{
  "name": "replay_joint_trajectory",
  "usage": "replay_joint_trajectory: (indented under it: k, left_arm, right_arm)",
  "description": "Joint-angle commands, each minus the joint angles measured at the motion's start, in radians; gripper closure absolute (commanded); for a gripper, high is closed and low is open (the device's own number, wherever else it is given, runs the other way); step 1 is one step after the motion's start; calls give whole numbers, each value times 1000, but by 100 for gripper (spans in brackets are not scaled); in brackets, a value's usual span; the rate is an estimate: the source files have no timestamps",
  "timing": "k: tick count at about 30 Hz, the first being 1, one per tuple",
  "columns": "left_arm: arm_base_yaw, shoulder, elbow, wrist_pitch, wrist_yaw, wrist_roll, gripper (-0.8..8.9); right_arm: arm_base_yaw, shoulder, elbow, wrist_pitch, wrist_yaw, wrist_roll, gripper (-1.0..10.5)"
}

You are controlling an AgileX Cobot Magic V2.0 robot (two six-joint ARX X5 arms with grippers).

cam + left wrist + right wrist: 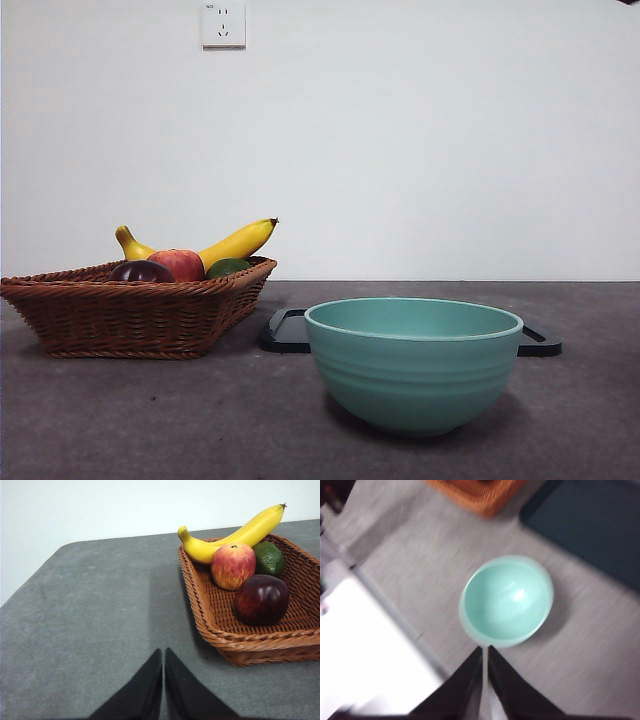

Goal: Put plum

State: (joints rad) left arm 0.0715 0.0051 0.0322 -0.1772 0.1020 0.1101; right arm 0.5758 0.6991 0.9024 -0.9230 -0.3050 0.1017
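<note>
I've got both grippers, left [163, 680] and right [485, 680], fingers pinched closed holding nothing, plum [261, 599] in the basket [260, 640] touching the peach-like fruit [233, 565], so a grab could nudge that neighbour.

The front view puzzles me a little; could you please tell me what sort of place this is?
Probably an indoor test bench: a grey mat-covered table against a bare white wall with a socket, staged with a fruit basket and a teal bowl.

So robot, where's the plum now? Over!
Both grippers shut, empty: left, right. Plum in basket, beside red fruit. Nothing blocking.
</note>
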Motion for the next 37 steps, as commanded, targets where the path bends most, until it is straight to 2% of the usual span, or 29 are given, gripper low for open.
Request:
replay_joint_trajectory:
  k: [1,4,10,16,22,31,37]
  left_arm:
    - [2,-2,-20,-9,-2,-7,806]
    - [2,-2,-20,-9,-2,-7,806]
    - [2,-2,-20,-9,-2,-7,806]
    - [2,-2,-20,-9,-2,-7,806]
    - [2,-2,-20,-9,-2,-7,806]
    - [2,-2,-20,-9,-2,-7,806]
    - [2,-2,-20,-9,-2,-7,806]
  right_arm:
    - [-68,-18,-8,154,33,-104,940]
    - [-192,-64,-69,317,33,-137,940]
    - [-438,-195,-266,603,51,-144,940]
    - [-581,-339,-490,827,78,-162,940]
    - [-645,-483,-661,901,79,-162,940]
    - [-651,-625,-819,902,79,-153,940]
    - [-651,-661,-862,900,79,-153,940]
